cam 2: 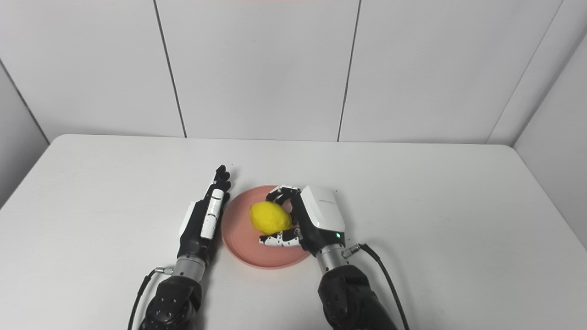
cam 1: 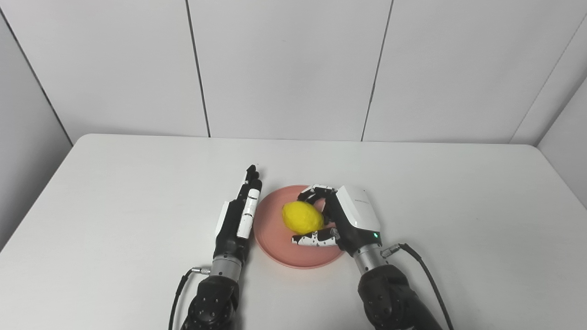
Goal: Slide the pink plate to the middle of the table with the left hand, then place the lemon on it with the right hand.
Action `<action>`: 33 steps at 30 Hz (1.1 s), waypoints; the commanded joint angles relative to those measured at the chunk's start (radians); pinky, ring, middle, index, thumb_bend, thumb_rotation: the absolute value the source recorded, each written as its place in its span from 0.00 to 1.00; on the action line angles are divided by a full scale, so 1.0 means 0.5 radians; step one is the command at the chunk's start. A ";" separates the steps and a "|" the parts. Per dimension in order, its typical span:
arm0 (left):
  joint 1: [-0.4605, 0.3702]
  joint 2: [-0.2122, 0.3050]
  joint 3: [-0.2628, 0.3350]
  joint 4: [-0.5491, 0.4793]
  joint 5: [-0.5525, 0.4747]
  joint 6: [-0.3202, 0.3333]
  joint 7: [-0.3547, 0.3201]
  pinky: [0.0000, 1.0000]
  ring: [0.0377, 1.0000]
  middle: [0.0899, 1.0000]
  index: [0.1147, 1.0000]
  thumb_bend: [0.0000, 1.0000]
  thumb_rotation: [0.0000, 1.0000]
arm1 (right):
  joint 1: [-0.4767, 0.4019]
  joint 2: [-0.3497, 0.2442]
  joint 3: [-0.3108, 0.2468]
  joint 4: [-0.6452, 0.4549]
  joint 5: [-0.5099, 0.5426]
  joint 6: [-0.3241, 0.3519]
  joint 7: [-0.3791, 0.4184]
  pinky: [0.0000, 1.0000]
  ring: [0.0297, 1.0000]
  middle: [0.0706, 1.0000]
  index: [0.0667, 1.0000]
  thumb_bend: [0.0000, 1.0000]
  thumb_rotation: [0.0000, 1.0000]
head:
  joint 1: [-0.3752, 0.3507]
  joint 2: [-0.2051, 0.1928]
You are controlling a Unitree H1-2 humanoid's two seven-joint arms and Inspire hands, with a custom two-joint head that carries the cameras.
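While the plate (cam 1: 275, 247) sits near the middle of the table (cam 1: 114, 192), you can see the lemon (cam 1: 302, 217) over it, in the right hand (cam 1: 341, 215). That hand is wrapped around the lemon, fingers (cam 1: 316, 190) curled over the far side and thumb under the near side. Your left hand (cam 1: 238, 215) holds nothing; it lies flat and straight just beside the plate's left rim.

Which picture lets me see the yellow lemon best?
The left eye view. There the lemon shows a little more of its side, between the right robot hand's fingers, over the pink plate. The right eye view shows nearly the same, with the fingers just as close around it.
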 commanded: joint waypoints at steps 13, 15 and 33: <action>-0.040 0.003 -0.013 0.028 -0.040 -0.046 -0.035 1.00 1.00 1.00 1.00 0.52 1.00 | 0.002 -0.011 -0.022 -0.173 0.073 -0.281 -0.063 0.97 0.98 0.98 0.94 0.68 0.74 | -0.008 0.002; -0.043 0.004 -0.011 0.038 -0.049 -0.067 -0.040 1.00 1.00 1.00 1.00 0.52 1.00 | 0.009 -0.002 -0.035 -0.161 0.111 -0.329 -0.093 0.99 1.00 1.00 0.97 0.70 0.80 | -0.007 0.006; -0.032 -0.002 0.014 0.017 -0.055 -0.032 -0.041 1.00 1.00 1.00 1.00 0.57 1.00 | 0.114 0.155 -0.361 -0.073 0.714 -0.498 -0.102 1.00 1.00 1.00 1.00 0.69 0.99 | -0.007 0.007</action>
